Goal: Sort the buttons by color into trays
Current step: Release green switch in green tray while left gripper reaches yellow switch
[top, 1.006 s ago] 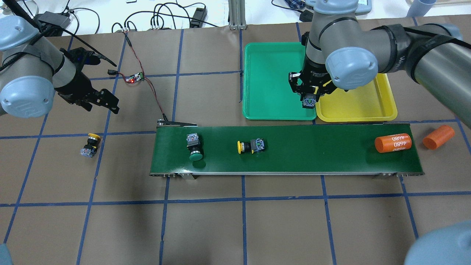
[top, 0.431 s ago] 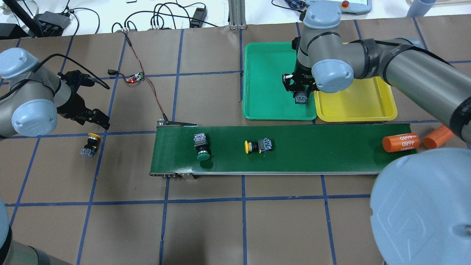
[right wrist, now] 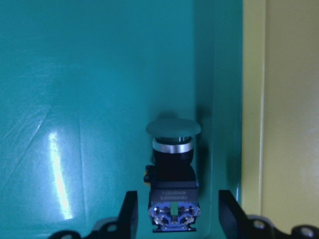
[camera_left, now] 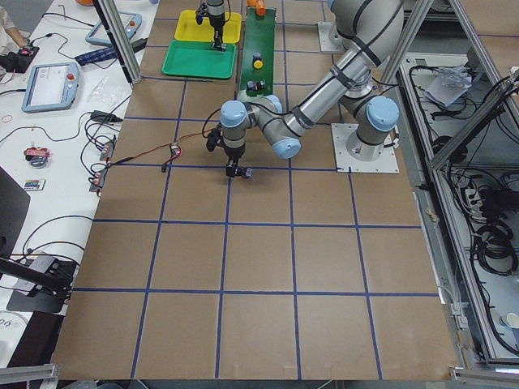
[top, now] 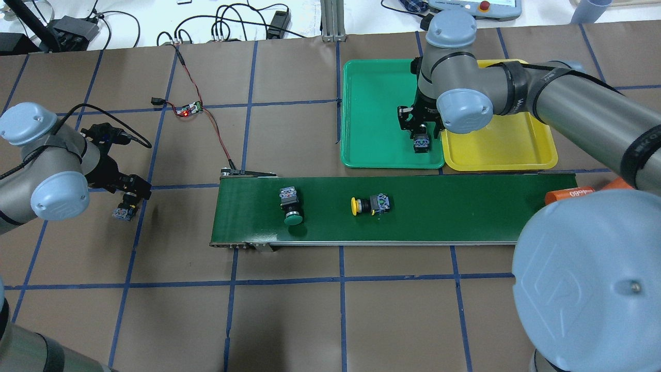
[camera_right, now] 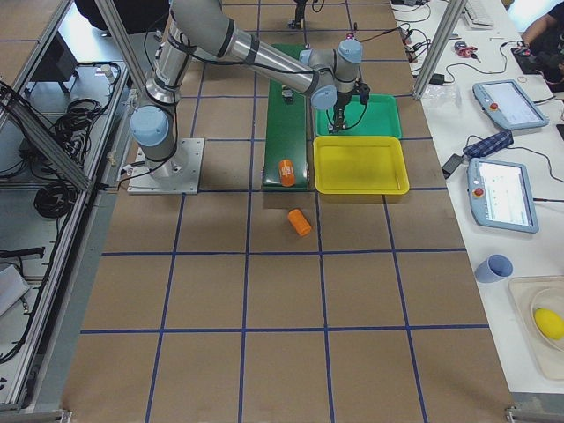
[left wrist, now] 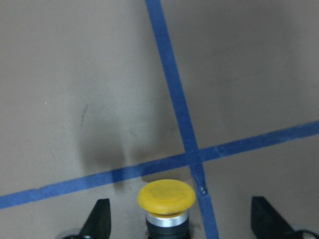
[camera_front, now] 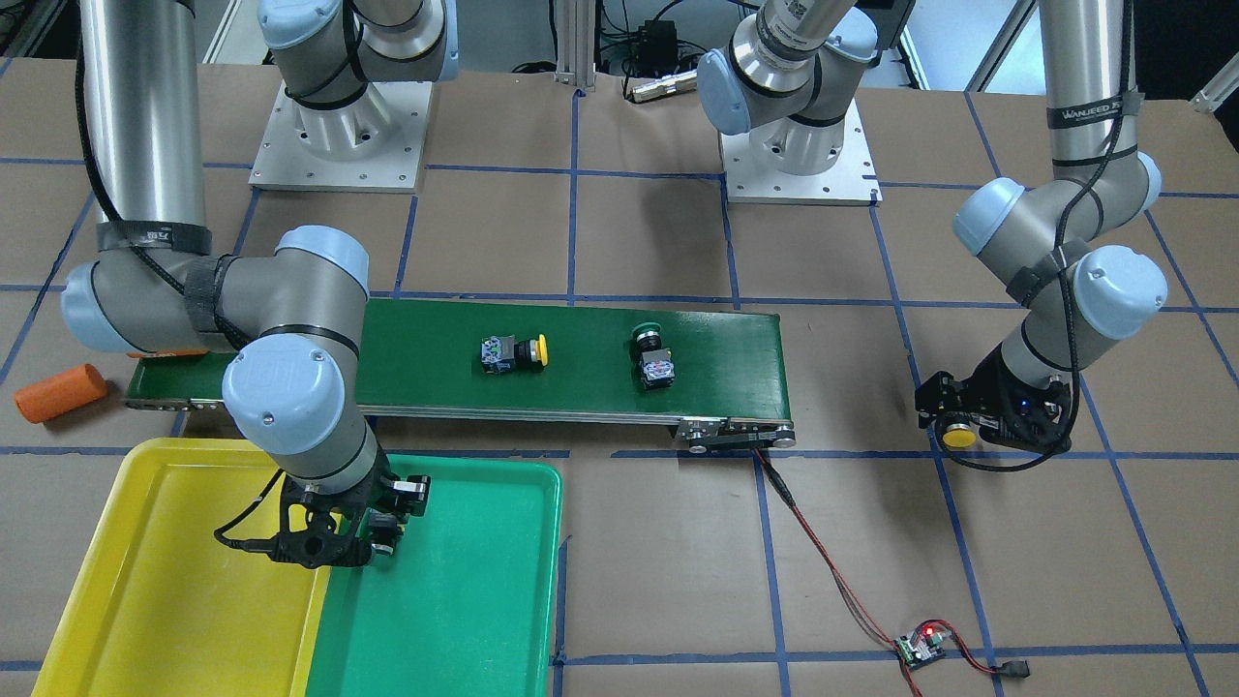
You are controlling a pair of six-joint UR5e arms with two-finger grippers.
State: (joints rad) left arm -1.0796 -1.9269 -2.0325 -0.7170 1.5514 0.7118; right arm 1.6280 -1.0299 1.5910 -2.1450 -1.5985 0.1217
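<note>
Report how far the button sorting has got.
Early on: one green-capped black push-button lies in the green plastic tray, with the open right gripper astride it. In hand: the open left gripper straddles a yellow-capped push-button on the brown table. Left: a second green-capped button and a second yellow-capped button on the dark-green conveyor belt; the yellow plastic tray holds no button.

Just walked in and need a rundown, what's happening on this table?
Two arms are sorting push-buttons by colour. The right gripper, open, straddles a green button lying in the green tray. The left gripper, open, straddles a yellow button on the table. A second green button and a second yellow button lie on the conveyor belt.
</note>
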